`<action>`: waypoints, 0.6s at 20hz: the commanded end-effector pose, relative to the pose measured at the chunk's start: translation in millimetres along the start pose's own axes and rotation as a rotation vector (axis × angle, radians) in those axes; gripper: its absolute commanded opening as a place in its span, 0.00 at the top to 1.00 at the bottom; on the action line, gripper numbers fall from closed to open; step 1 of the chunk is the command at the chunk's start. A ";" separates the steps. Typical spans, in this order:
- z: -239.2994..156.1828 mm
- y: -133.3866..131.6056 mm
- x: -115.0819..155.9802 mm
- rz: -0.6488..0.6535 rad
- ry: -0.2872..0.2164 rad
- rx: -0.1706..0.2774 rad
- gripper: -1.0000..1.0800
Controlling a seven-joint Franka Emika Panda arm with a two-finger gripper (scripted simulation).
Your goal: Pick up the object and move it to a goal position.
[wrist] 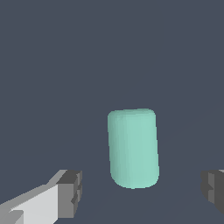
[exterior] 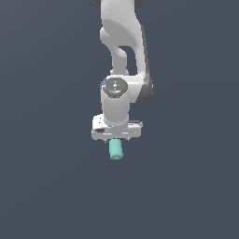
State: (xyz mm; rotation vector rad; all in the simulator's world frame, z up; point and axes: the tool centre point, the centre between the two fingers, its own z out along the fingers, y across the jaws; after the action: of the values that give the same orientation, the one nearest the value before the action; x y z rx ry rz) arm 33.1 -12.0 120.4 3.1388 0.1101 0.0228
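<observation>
The object is a small teal-green cylinder [exterior: 115,150], seen just below the white gripper body in the exterior view. In the wrist view the cylinder [wrist: 133,148] lies on the dark grey floor between and ahead of the two fingers. My gripper [wrist: 140,190] is open: one finger [wrist: 70,192] and the other finger [wrist: 213,189] stand far apart on either side of the cylinder and do not touch it. In the exterior view the gripper [exterior: 116,139] is above the cylinder and its fingertips are mostly hidden by the hand.
The white arm [exterior: 122,51] reaches down from the top of the exterior view. A plain dark grey floor [exterior: 46,186] surrounds it. No goal marker shows.
</observation>
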 end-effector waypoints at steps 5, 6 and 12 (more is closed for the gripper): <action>26.1 6.6 3.8 -0.051 -0.012 0.001 0.04; 28.1 7.0 4.0 -0.055 -0.013 0.002 0.04; 31.2 7.5 3.6 -0.056 -0.015 0.002 0.04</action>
State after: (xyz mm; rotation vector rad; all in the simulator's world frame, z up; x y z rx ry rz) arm 37.6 -19.3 90.2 3.1353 0.1978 -0.0008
